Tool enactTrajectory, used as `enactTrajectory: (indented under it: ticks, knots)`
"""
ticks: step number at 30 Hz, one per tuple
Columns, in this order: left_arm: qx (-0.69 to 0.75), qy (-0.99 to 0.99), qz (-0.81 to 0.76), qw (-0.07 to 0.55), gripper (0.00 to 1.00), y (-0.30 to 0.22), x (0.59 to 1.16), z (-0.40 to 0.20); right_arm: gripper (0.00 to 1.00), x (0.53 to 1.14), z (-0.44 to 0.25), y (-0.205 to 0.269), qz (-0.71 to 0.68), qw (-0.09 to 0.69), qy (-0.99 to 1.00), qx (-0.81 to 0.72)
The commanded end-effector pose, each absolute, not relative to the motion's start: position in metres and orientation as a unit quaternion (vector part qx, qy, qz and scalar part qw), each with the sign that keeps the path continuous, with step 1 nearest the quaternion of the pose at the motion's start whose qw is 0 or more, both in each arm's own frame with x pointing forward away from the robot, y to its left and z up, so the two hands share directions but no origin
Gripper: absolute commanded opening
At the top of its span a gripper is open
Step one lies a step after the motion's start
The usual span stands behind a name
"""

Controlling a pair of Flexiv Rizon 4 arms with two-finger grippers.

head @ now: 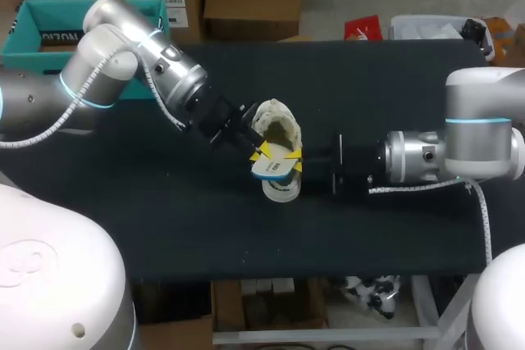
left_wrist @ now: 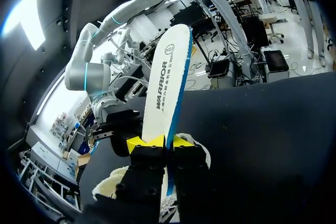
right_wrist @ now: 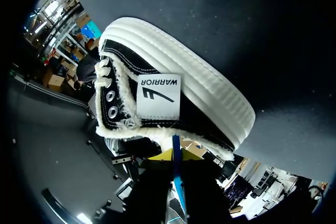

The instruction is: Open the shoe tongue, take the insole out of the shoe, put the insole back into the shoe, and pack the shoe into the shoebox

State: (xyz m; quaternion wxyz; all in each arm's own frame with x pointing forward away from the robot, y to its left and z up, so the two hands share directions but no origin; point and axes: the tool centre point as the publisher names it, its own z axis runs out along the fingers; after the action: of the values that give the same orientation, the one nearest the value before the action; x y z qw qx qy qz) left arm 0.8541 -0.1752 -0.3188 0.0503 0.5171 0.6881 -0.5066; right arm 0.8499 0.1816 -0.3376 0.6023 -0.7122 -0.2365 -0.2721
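**Both grippers on the insole, above the shoe**

From the head view, you see the shoe [head: 279,125] lying near the middle of the dark table [head: 164,202], with its fleece-lined opening facing up. The white insole [head: 275,170] with its blue edge is held just over the shoe's front half. Your left gripper [head: 262,153] comes in from the upper left and meets the insole's left side. Your right gripper [head: 295,163] comes in level from the right and meets its right side.

In your left wrist view, the left gripper [left_wrist: 160,142] has its fingers drawn close, clamped on the insole [left_wrist: 165,72] from both faces. The insole stands out straight ahead of them. The shoe's fleece lining [left_wrist: 113,184] shows under the gripper, over the table [left_wrist: 273,129].

In your right wrist view, the shoe [right_wrist: 157,95] is just ahead of the gripper, lying on the table [right_wrist: 210,14]. It is black with a ribbed white sole and a fleece trim. The right gripper [right_wrist: 176,156] has its fingers nearly together, pinching the insole's blue edge [right_wrist: 177,174] between them.
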Motion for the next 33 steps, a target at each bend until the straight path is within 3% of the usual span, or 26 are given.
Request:
enactTrajectory:
  ticks: [1,33]
  knots:
    - [0.517,0.687,-0.508,0.05,0.0,-0.176,0.855,-0.321,0.0,0.85,-0.338,0.182,-0.273,0.603,-0.236,-0.712]
    - [0.514,0.682,-0.503,0.133,0.0,-0.172,0.884,-0.348,0.0,0.877,-0.36,0.191,-0.28,0.583,-0.215,-0.732]
